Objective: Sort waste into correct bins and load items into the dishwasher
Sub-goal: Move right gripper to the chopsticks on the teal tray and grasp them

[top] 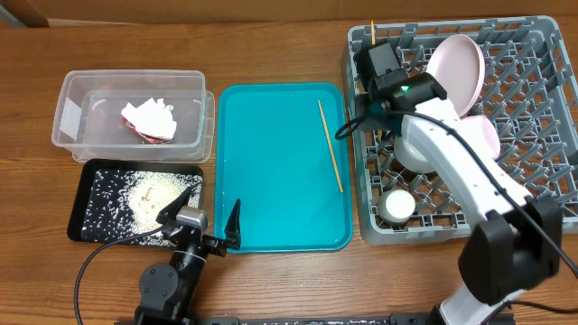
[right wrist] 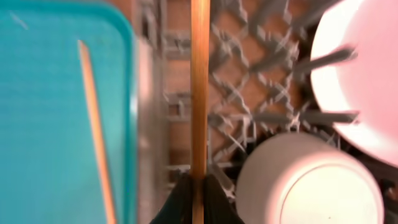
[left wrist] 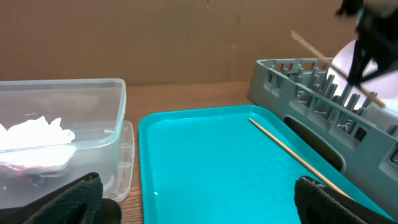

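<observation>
A wooden chopstick [right wrist: 199, 93] stands closest to the lens, pinched at its lower end between the shut fingers of the right end effector [right wrist: 198, 186]. It hangs over the far-left part of the grey dish rack [top: 542, 135], just inside the rack's left wall. Already in the rack are the pale pink plate [top: 456, 59] leaning among the pegs, a pale bowl [top: 414, 149], a small pink bowl [top: 489, 135] partly hidden by the arm, and a small white cup [top: 397, 206] by the near edge.

The second chopstick [top: 330, 146] lies alone on the teal tray [top: 271, 181], near its right rim; by my judgement it is the last item to load once the held one is set down.

The waste looks sorted: rice grains [top: 149, 203] fill the black tray [top: 135, 163] at the near-left of the worktop, and crumpled paper scraps [top: 149, 119] sit in the clear tub [top: 68, 117] behind it.

The left end effector [top: 209, 219] hovers at the worktop's near edge, between black and teal trays, fingers spread fully and empty.

The worktop [top: 271, 45] is brown wood grain; behind its far edge is a plain brown panel.
</observation>
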